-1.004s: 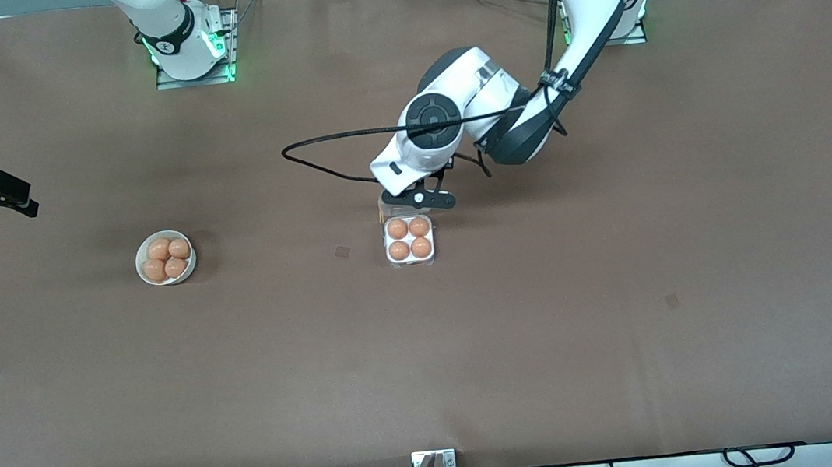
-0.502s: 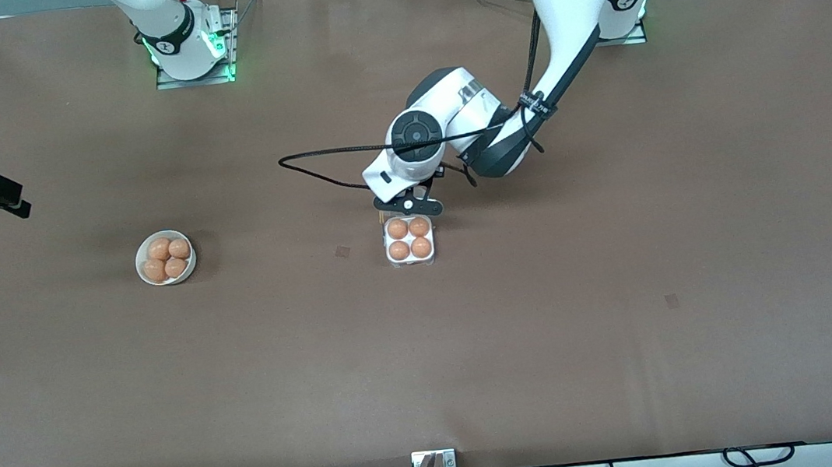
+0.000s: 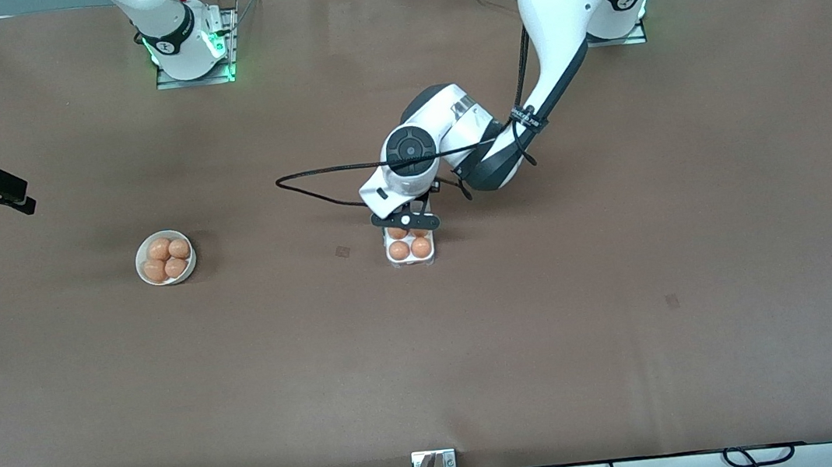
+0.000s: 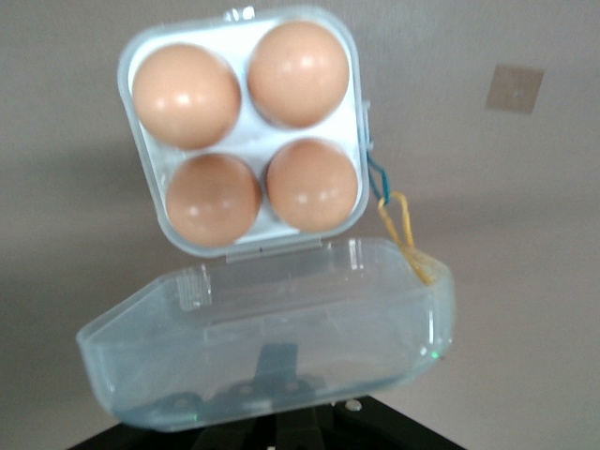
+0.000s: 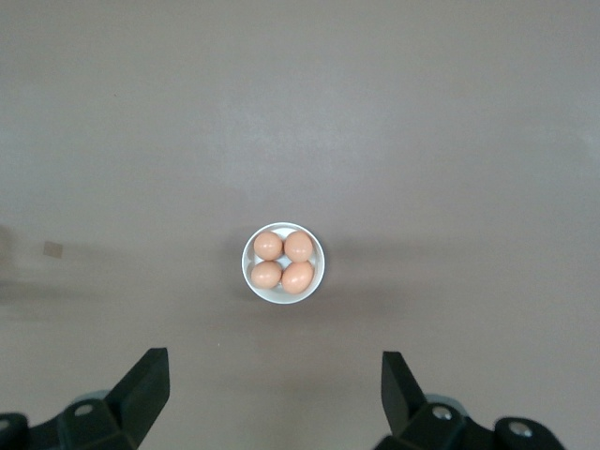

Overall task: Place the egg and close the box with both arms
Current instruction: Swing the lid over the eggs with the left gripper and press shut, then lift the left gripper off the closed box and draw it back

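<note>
1 table [image 3: 629, 319], brown. 2 arms: left arm [image 3: 562, 5] reaches down to mid-table, right arm [image 3: 165, 27] waits.

2 grippers. Left gripper [image 3: 405, 223] is low over the 12 o'clock half of the box [image 3: 411, 259], w/ the clear lid [image 4: 281, 319] half-raised just in front of it. It's shut, holding nothing. Right gripper [image 5: 272, 361] hangs over the table at the right arm's end, approx 10 o'clock from the bowl in front view, jaws wide apart, nothing between them.

1 bowl [image 3: 139, 261], white, at 9 o'clock from the box, well apart.

8 eggs: 4 in the bowl [image 3: 175, 267], 4 in the box. The egg [image 3: 421, 247] sits in a cell; all 4 cells are full.

Vs 0.5 s ago: left gripper has come from the box's 12 o'clock edge to over its 12 o'clock egg row, now partly covering 2 eggs. Box tray, bowl and right gripper approx same.
</note>
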